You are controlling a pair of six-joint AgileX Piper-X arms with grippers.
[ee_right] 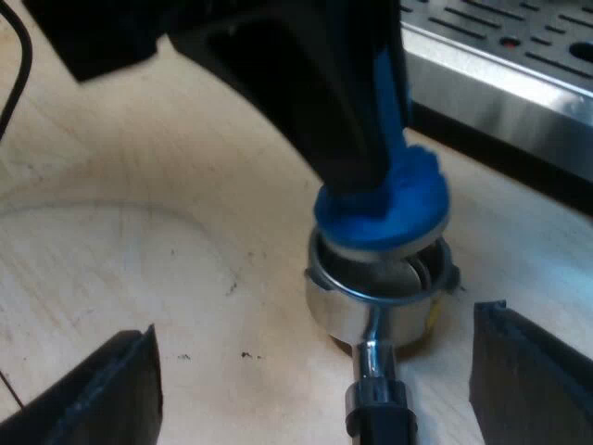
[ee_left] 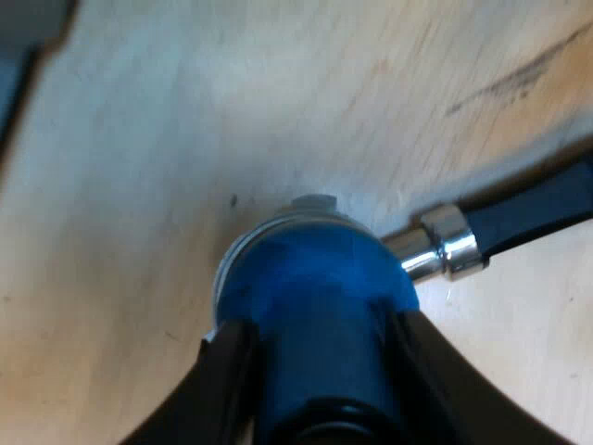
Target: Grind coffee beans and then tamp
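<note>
Blue tamper (ee_left: 324,297), pinched in your left hand (ee_left: 322,341), looked tilted at holder (ee_right: 371,311) rim on desk (ee_left: 185,139). Right hand (ee_right: 315,366) spread, astride handle (ee_right: 382,413). You needed level, straight-down press.

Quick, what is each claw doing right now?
The left claw is closed, holding the blue tamper.
The right claw is open, holding nothing.

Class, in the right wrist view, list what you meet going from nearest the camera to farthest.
Right gripper's fingers → holder's handle → holder's metal basket → espresso machine
</note>
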